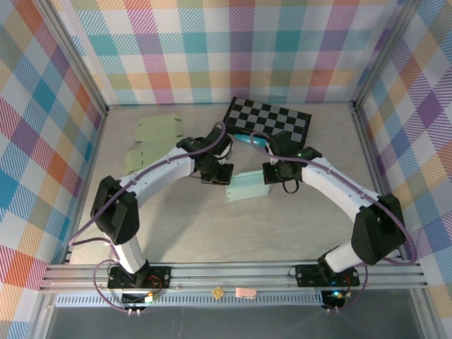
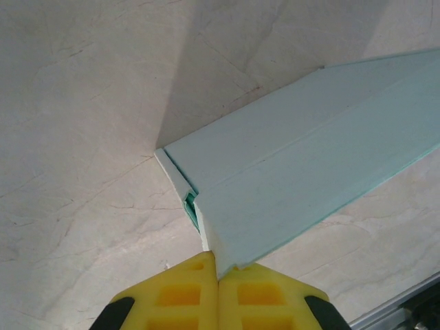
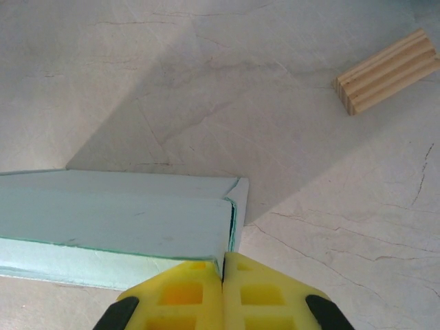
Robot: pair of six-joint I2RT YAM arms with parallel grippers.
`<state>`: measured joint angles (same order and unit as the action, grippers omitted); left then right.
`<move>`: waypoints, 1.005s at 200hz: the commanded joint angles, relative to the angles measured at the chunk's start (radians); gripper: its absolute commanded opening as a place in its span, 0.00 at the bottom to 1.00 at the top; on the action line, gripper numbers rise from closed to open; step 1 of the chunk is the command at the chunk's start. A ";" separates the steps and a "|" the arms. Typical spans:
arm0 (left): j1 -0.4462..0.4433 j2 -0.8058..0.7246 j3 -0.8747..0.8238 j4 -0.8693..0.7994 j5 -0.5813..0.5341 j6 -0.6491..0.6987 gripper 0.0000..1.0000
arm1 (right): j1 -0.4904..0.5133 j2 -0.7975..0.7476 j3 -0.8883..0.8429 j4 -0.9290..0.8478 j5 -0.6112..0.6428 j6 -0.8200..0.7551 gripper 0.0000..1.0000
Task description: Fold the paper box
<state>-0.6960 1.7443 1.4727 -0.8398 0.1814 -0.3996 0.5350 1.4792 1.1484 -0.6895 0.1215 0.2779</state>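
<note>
Left arm: elbow bent, reaching in from the left; the left gripper has its yellow fingers pinched together on a corner flap of the mint-green folded paper box.
Right arm: bent the mirrored way, reaching in from the right; the right gripper is clamped on the box's opposite end edge.
Box axis: it is held above the pale marbled tabletop, with its long axis running from one gripper to the other.
Surroundings: a black-and-white checkered board lies beyond both grippers. Pale green flat cardboard blanks lie beyond and left of the left gripper. A striped wooden block sits ahead and right of the right gripper, well apart from the box.
</note>
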 commanded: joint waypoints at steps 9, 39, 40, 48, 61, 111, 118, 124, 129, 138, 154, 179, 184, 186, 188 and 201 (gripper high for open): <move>0.001 0.013 0.035 -0.038 0.024 -0.091 0.05 | 0.013 0.000 0.023 -0.031 0.027 0.023 0.00; 0.002 0.009 0.025 -0.027 0.015 -0.144 0.05 | 0.017 -0.003 0.017 -0.031 0.035 0.032 0.00; 0.001 0.009 0.025 -0.026 0.014 -0.145 0.05 | 0.017 -0.003 0.017 -0.030 0.035 0.032 0.00; 0.001 0.008 0.015 -0.013 0.015 -0.154 0.05 | 0.018 -0.004 0.017 -0.029 0.035 0.032 0.00; 0.001 0.002 0.002 0.004 0.013 -0.167 0.05 | 0.020 -0.003 0.015 -0.026 0.037 0.035 0.00; 0.001 -0.013 -0.061 0.074 0.003 -0.162 0.04 | 0.024 -0.009 -0.004 -0.009 0.041 0.035 0.00; 0.000 -0.015 -0.069 0.083 0.001 -0.162 0.04 | 0.023 -0.012 -0.007 -0.007 0.043 0.033 0.00; 0.000 -0.017 -0.074 0.089 -0.001 -0.163 0.04 | 0.023 -0.015 -0.009 -0.005 0.046 0.033 0.00; -0.002 -0.020 -0.081 0.096 -0.001 -0.160 0.04 | 0.023 -0.016 -0.012 -0.005 0.046 0.033 0.00; -0.005 -0.024 -0.089 0.109 -0.006 -0.159 0.04 | 0.024 -0.019 -0.017 0.001 0.048 0.031 0.00; -0.009 -0.030 -0.099 0.120 -0.014 -0.158 0.04 | 0.025 -0.023 -0.030 0.010 0.049 0.029 0.00; -0.015 -0.033 -0.119 0.133 -0.025 -0.142 0.04 | 0.028 -0.036 -0.067 0.037 0.046 0.029 0.00; -0.018 -0.034 -0.122 0.133 -0.031 -0.138 0.04 | 0.029 -0.040 -0.074 0.042 0.046 0.028 0.00; -0.019 -0.035 -0.125 0.134 -0.034 -0.135 0.04 | 0.028 -0.041 -0.078 0.045 0.046 0.027 0.00; -0.020 -0.036 -0.126 0.134 -0.036 -0.134 0.04 | 0.028 -0.043 -0.080 0.047 0.048 0.025 0.00; -0.025 -0.043 -0.138 0.138 -0.047 -0.122 0.04 | 0.028 -0.052 -0.096 0.058 0.050 0.021 0.00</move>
<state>-0.6998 1.7134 1.3808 -0.6781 0.1501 -0.5346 0.5522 1.4525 1.0966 -0.6327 0.1684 0.2996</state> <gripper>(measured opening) 0.047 0.055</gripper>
